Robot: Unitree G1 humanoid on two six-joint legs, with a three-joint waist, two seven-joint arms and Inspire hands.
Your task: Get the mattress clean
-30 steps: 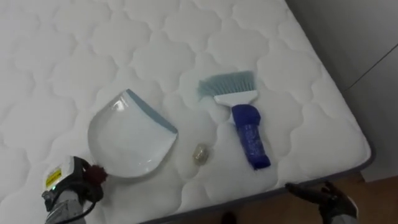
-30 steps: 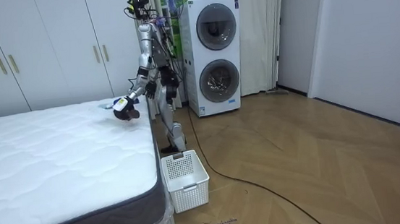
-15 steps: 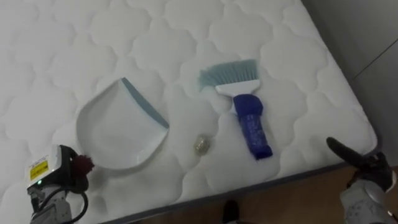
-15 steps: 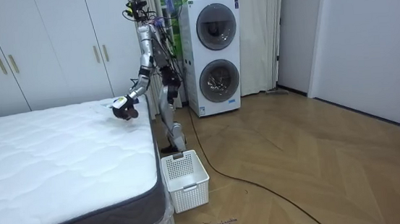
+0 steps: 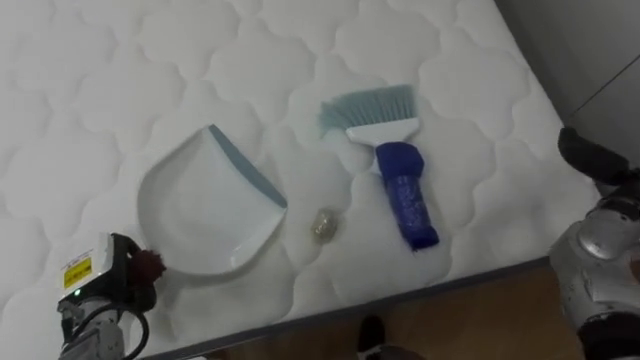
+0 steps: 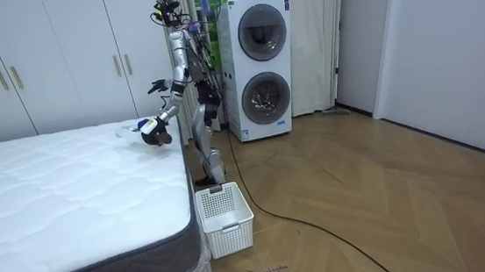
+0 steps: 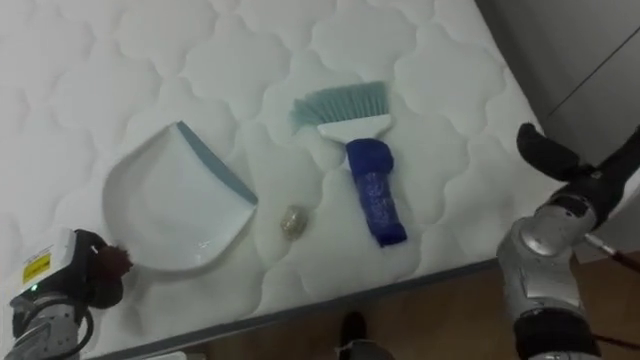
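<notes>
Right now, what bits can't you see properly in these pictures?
The dustpan handle: left eye view, hidden under the left hand.
The small lump between dustpan and brush: too small to identify.
The right hand: left eye view, partly cut off by the right edge.

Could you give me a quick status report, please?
Left hand at dustpan; right hand open, beside mattress. Brush lies free, scrap between it and dustpan. Nothing blocking.

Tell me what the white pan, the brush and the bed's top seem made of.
Dustpan: probably plastic, glossy; light glints on it. Brush: blue handle wrapped in what looks like shiny, crinkled film or tape, pale bristles probably synthetic. Mattress: white quilted fabric, stitched into soft puffs.
</notes>
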